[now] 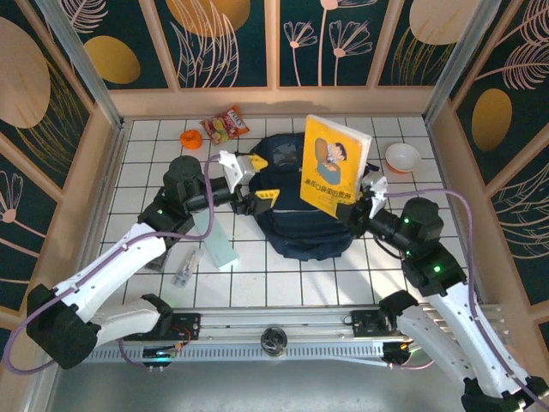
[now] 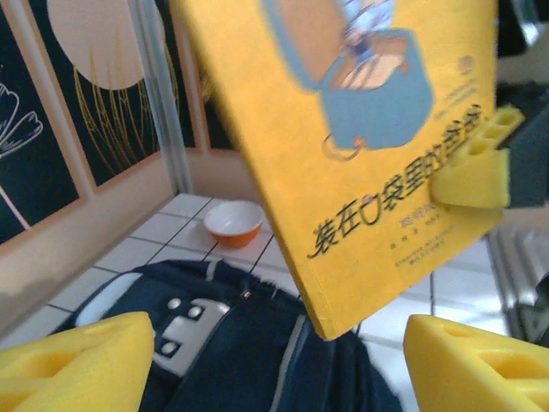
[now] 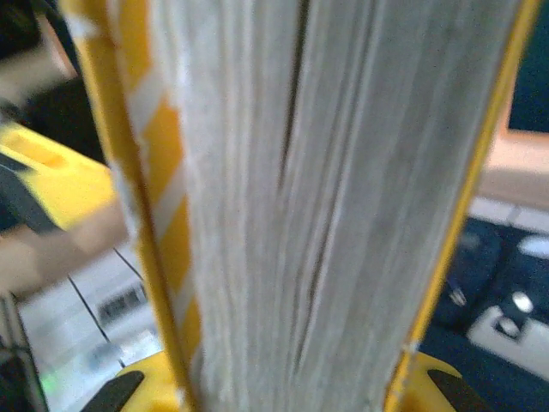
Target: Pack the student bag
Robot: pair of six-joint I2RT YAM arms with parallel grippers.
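On the white tiled desk (image 1: 154, 146) I see the soft navy student bag (image 1: 296, 227) lying at the middle, between both arms. My right hand (image 1: 362, 199) clamps a stiff yellow rectangular book (image 1: 334, 163) upright over it. My left hand (image 1: 262, 178) stands wide beside it, foam pads apart.

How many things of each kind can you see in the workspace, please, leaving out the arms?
Dark navy fabric backpack: 1
Yellow paperback book: 1
White-and-orange round bowl: 1
Red snack packet: 1
Small orange object: 1
Pale green box: 1
Clear plastic packet: 1
Small dark rectangular item: 1
Total: 8
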